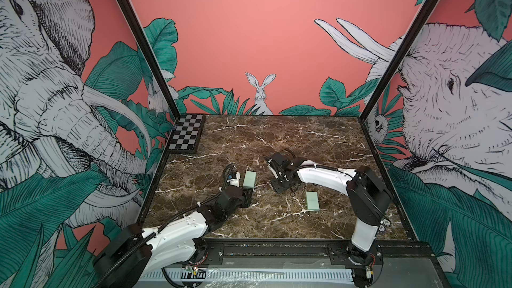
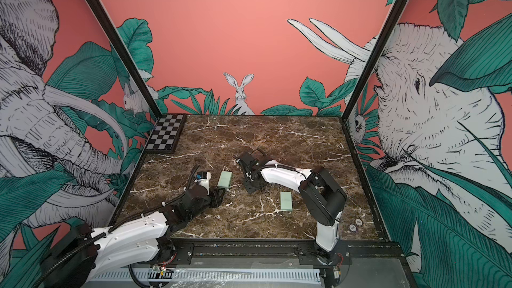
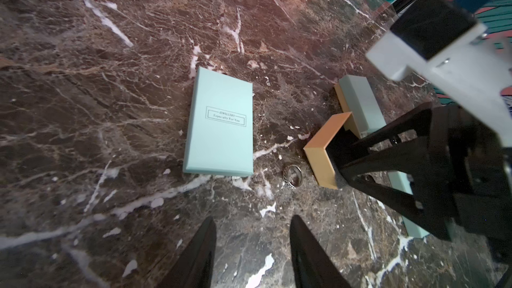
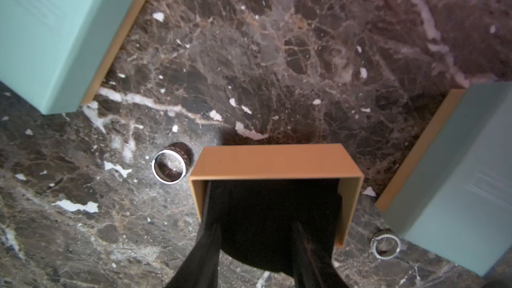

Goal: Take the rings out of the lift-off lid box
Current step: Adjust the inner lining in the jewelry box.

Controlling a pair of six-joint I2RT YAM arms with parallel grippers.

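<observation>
Two rings (image 4: 169,167) lie on the worktop (image 4: 304,51) flanking the tan tray (image 4: 271,162), left gripper (image 3: 252,250) parted and empty, right gripper (image 4: 257,231) reaching into that tray, grip indeterminable, so a slipping or swinging tray could scatter them.

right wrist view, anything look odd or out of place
Yes. Loose on the marble table lie a smooth ring, beside a tan tray tipped with its open side facing the camera, and a beaded ring right by a mint box.
</observation>
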